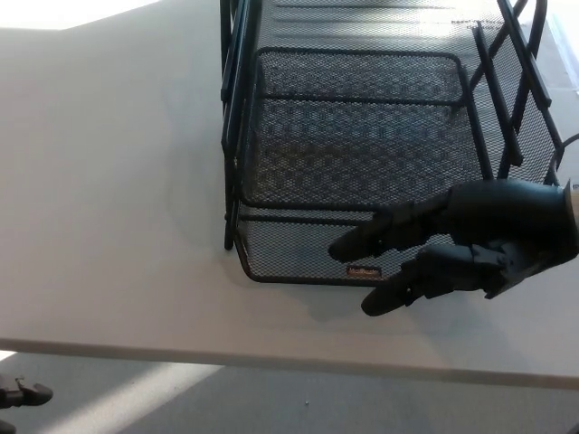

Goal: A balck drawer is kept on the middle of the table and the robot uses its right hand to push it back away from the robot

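A black wire-mesh drawer (353,145) sits in its black frame in the middle of the white table (99,181). Its front panel (298,251) faces me near the table's front edge. My right hand (461,240) comes in from the right, fingers apart and stretched leftward. The upper fingers (371,235) lie against the drawer's front panel, over its top rim. The lower finger (407,280) hangs just in front of the panel's bottom edge. It holds nothing. My left hand's fingers show at bottom left.
The frame's black rails (507,81) rise on the right side of the drawer. The table's front edge (181,348) runs across the bottom, with grey floor below it. My left hand's fingers are above the floor at bottom left.
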